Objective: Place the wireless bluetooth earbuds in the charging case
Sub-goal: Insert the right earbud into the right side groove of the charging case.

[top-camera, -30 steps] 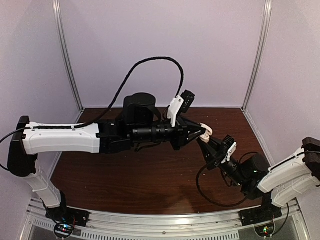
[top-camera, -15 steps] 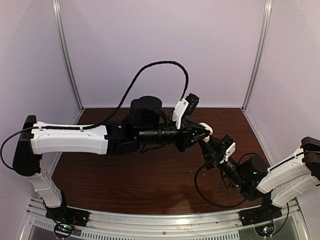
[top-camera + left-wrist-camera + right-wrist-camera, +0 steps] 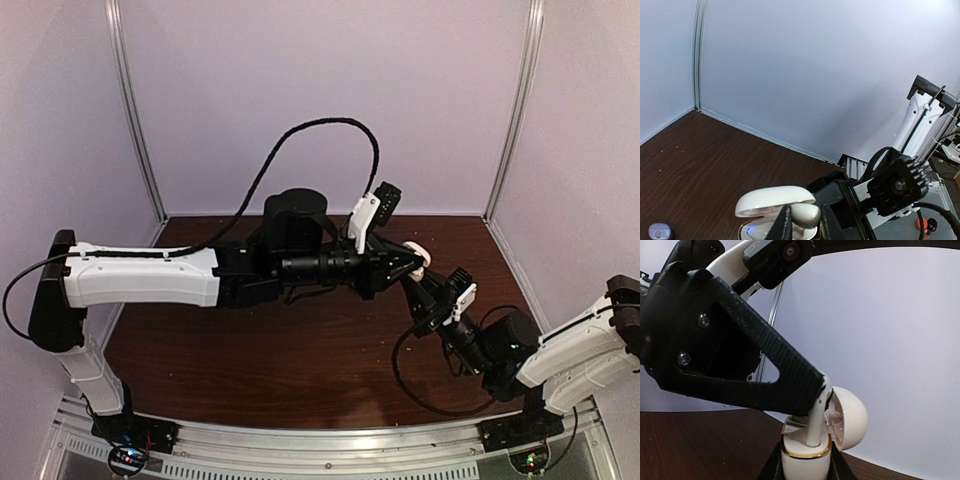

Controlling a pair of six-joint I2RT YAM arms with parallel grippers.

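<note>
Stretching from the left across the table (image 3: pixel 300 350), the left arm (image 3: pixel 140 275) ends above the table's right half, where the two grippers meet. The left gripper (image 3: pixel 412 263) is pinched on a white earbud (image 3: pixel 815 422). The earbud's stem points down into the case (image 3: pixel 805 462), with its lower end inside the gold rim. Whether it is fully seated cannot be told. The case is white and held off the table. Its lid (image 3: pixel 850 417) is tipped open to the right in the right wrist view. The right gripper (image 3: pixel 805 471) comes up from the right, its fingers pressed against the two sides of the case's lower half. In the left wrist view a small pale rounded thing (image 3: pixel 660 232) lies on the table, well apart from the case.
</note>
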